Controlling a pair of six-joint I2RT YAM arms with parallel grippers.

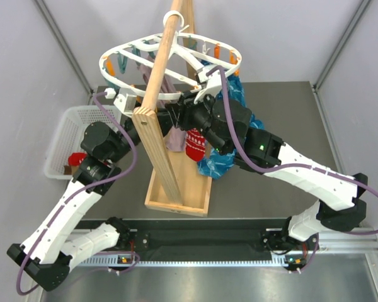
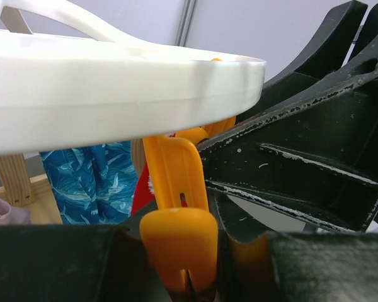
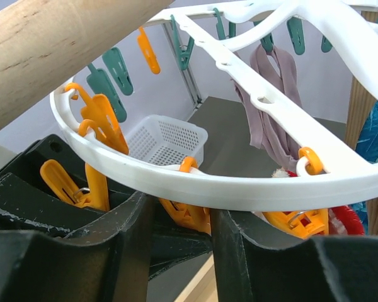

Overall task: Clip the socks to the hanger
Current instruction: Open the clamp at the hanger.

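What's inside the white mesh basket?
Top view: a red sock and a tan-brown piece lie at the near end of the white mesh basket. The left arm covers its right side, so anything there is hidden.

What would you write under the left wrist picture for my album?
Left gripper pinching an orange peg under the white hanger ring.

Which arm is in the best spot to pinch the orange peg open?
Probably the left. The left gripper has an orange peg between its fingers, right under the hanger. The right gripper sits beneath the hanger too, and also has an orange peg between its fingers.
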